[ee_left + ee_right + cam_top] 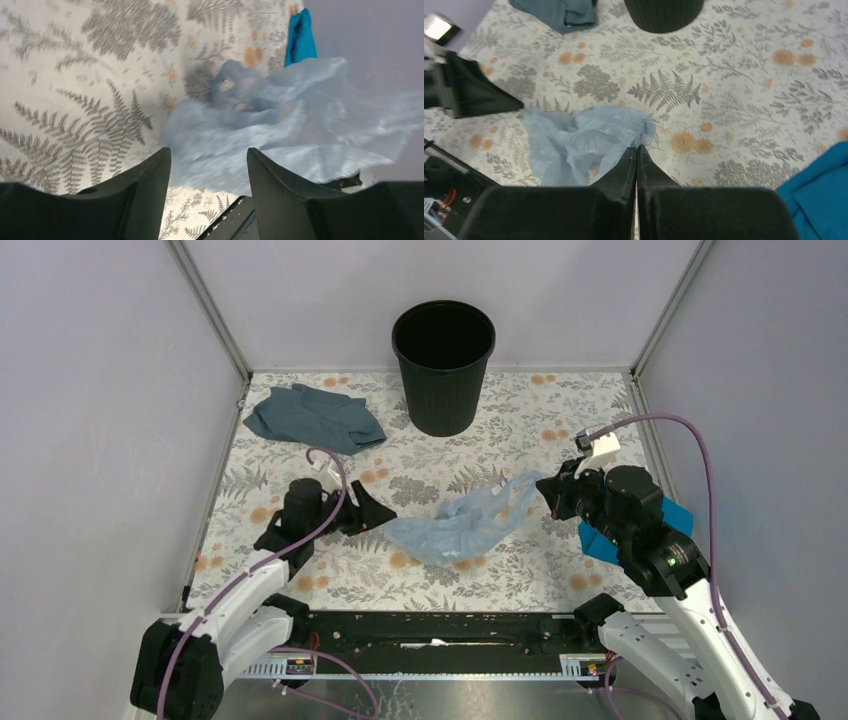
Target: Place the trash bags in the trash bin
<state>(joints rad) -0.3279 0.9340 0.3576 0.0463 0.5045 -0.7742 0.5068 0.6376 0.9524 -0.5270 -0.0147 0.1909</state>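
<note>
The pale blue crinkly trash bag [465,525] hangs crumpled over the floral table between both arms. My right gripper [548,490] is shut on the bag's right end, with the plastic pinched at its tips [636,148]; the bag [579,135] spreads out to the left of it. My left gripper [385,515] is open at the bag's left end, and the bag [280,125] fills the view just ahead of its spread jaws [207,152]. The black ribbed trash bin [443,370] stands upright at the back centre, apart from both grippers; its base also shows in the right wrist view [664,12].
A dark slate-blue cloth [315,417] lies at the back left, left of the bin. A bright blue folded piece [600,540] lies under my right arm at the right edge. Grey walls close in the left, back and right sides.
</note>
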